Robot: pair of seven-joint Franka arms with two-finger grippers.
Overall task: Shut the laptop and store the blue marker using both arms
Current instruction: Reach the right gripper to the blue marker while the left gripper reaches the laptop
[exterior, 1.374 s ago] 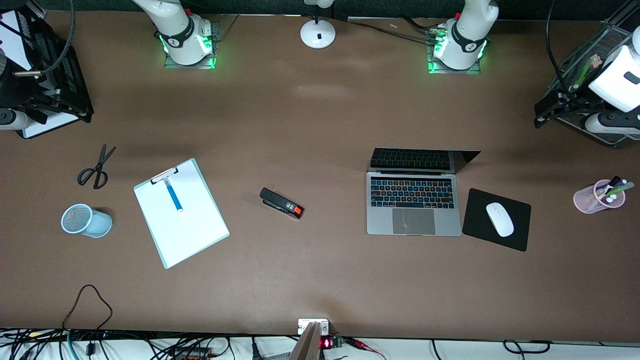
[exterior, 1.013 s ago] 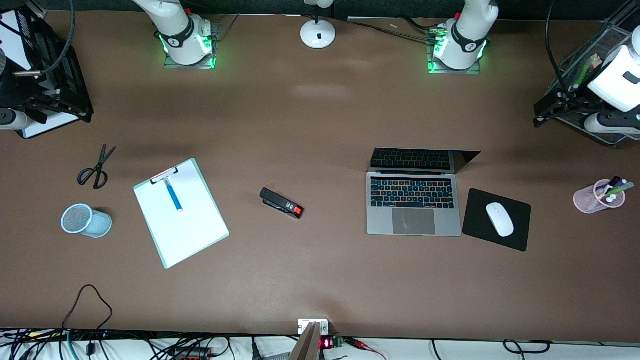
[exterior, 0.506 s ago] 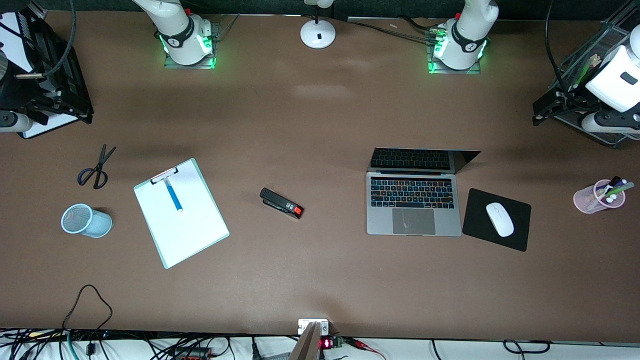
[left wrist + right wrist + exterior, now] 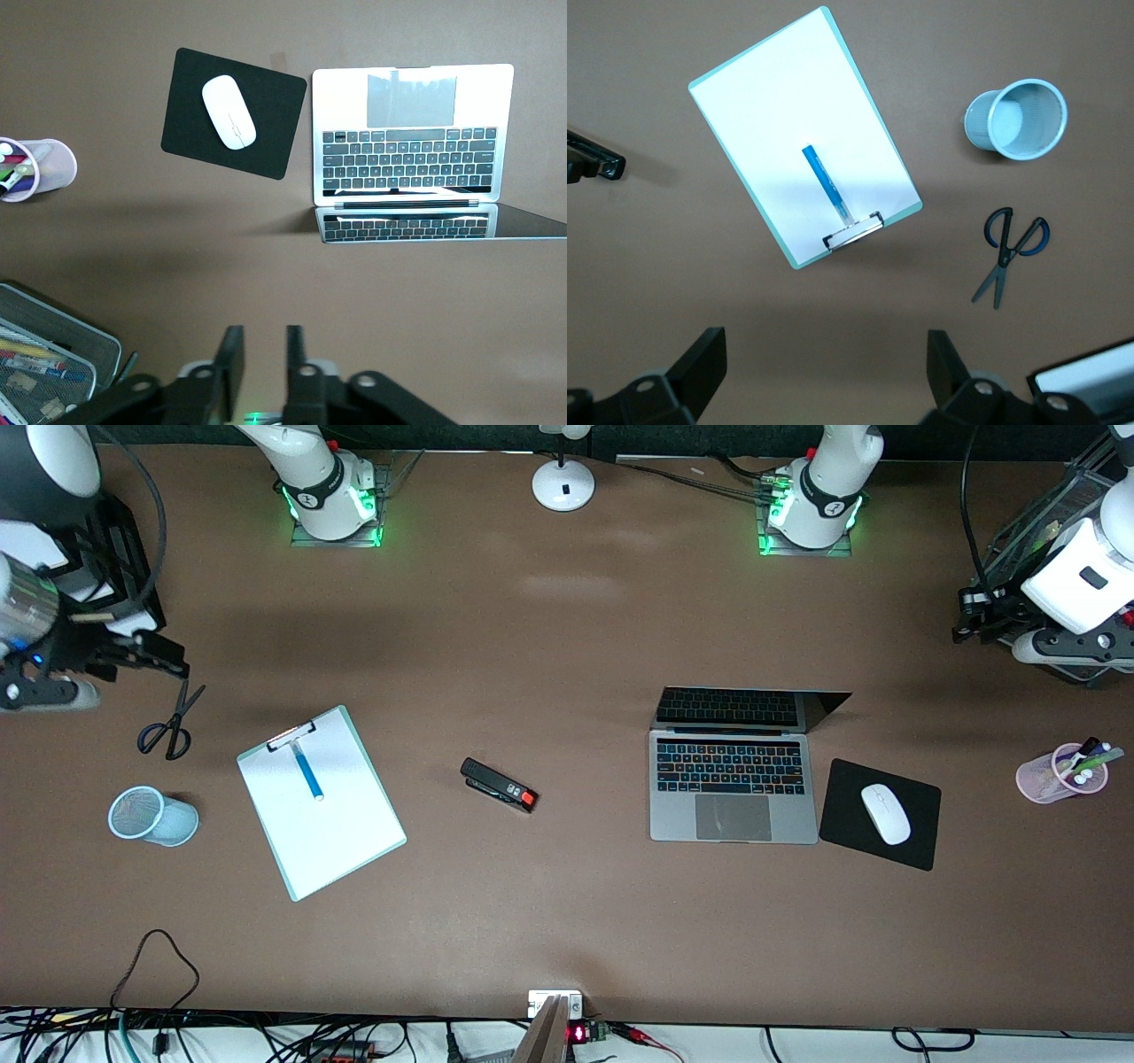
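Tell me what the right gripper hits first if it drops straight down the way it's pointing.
Probably bare table. The right gripper, fingers wide open, frames only brown surface; the clipboard and scissors lie clear of that line. Height is hard to judge.

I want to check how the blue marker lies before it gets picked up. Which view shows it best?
The right wrist view: the blue marker shows largest there, lying on the clipboard with one end by the clip. The front view shows the marker smaller but unobstructed. The left wrist view misses it.
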